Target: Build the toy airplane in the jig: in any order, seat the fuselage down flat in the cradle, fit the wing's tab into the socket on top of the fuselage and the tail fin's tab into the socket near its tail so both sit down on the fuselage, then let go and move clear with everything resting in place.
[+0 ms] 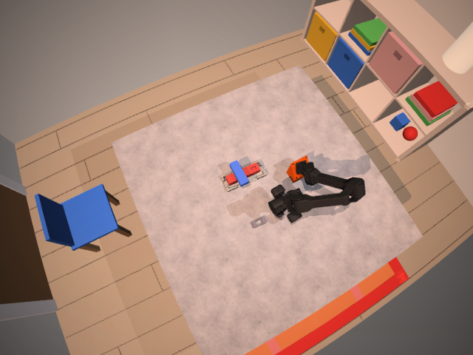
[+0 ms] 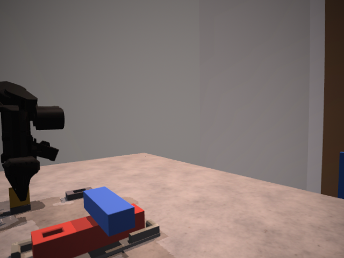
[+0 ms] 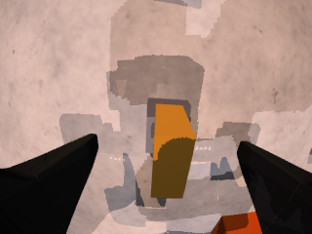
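Note:
The red fuselage (image 1: 230, 179) (image 2: 72, 241) sits in the beige cradle (image 2: 144, 234). The blue wing (image 1: 239, 174) (image 2: 109, 198) lies across its top, down on it; the wing's tab is hidden. The fuselage's tail socket shows as an open slot. The orange-yellow tail fin (image 2: 13, 197) (image 3: 168, 171) stands upright in a small dark grey holder (image 2: 20, 208) (image 3: 168, 101); the arm hides it in the top view. My gripper (image 1: 285, 204) (image 2: 22, 199) (image 3: 171, 146) is open and empty, low over the fin, with one finger on each side and gaps between.
A small grey holder (image 1: 261, 220) (image 2: 70, 195) with an empty opening stands on the mat beyond the fin. The arm's orange base (image 1: 294, 174) (image 3: 241, 225) is near the cradle. A blue chair (image 1: 89, 215) and a shelf (image 1: 372, 97) stand beyond the mat.

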Available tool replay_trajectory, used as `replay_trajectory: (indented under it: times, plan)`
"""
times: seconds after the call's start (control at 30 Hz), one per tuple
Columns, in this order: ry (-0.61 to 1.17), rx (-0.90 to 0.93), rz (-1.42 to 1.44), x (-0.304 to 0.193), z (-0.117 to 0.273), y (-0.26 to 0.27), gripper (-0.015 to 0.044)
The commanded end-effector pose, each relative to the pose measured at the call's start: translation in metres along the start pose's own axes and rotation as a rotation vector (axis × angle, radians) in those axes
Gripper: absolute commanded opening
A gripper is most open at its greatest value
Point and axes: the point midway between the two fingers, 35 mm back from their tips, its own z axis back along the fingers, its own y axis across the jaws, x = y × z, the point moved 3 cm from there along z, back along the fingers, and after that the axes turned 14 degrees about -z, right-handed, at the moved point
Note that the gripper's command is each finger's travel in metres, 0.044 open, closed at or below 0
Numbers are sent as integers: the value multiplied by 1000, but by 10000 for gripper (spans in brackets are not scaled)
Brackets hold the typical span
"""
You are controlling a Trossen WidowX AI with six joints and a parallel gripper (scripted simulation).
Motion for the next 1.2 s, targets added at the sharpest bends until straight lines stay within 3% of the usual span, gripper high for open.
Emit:
replay_trajectory:
  times: [0.0, 0.23, 0.7, 0.97, 1.17]
  plan:
    - [3, 4, -7, -1, -6, 0, 440]
    - [4, 7, -7, -3, -15, 0, 440]
    - [4, 7, -7, -3, -15, 0, 72]
    - [4, 7, -7, -3, -15, 0, 0]
    - [-14, 17, 44, -4, -10, -1, 0]
